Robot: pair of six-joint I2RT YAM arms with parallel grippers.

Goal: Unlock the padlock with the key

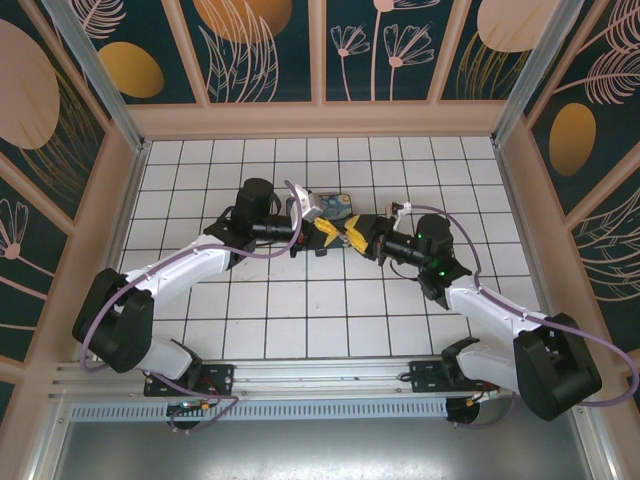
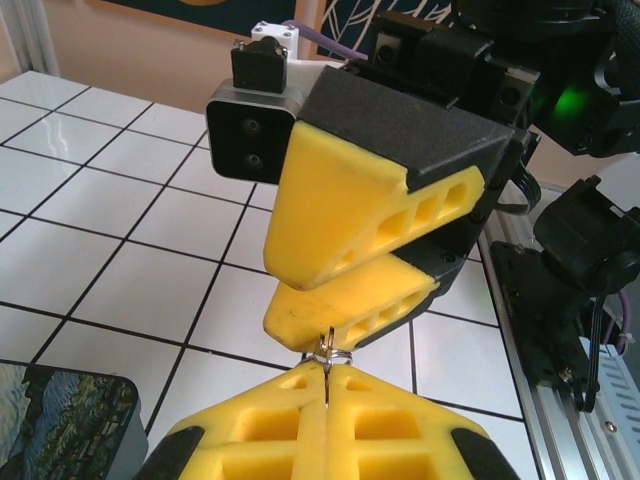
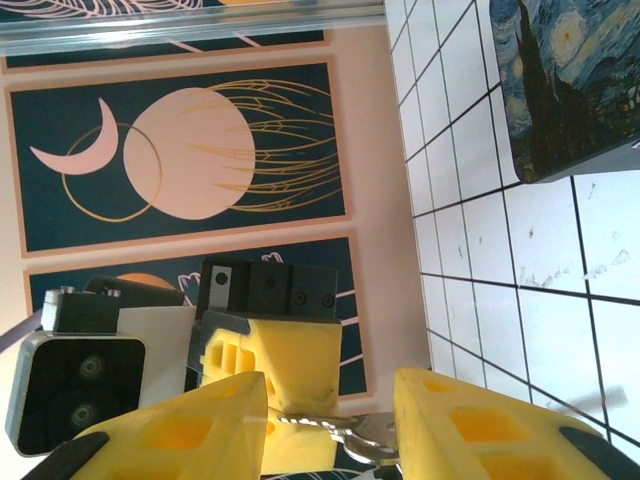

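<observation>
Claws are seen tip to tip over the middle of the white tiled counter (image 1: 300,320): the left claw (image 1: 322,238) reaches in from the left and the right claw (image 1: 356,234) from the right, just in front of a blue painted tin box (image 1: 335,205) that stands on the tiles.

In the left wrist view the left claw's two yellow fingers (image 2: 250,430) are pressed flat together, and a small metal loop (image 2: 331,350) of thin silvery wire is pinched in the seam at their tips and stands out above them. The loop touches the underside of the lower finger of the right claw, whose two yellow fingers are stacked one over the other with a narrow wedge of space between them.

In the right wrist view the right claw's own fingers (image 3: 480,425) are held apart with a moderate gap. A small silvery metal piece (image 3: 362,437) lies in that gap, close against the finger on the right of the picture, joined by a thin twisted strand to the left claw's tips beyond. The piece is not gripped by the right claw.

Whether the loop belongs to the padlock or to the key cannot be told, and no dark padlock body can be made out between the fingers.
</observation>
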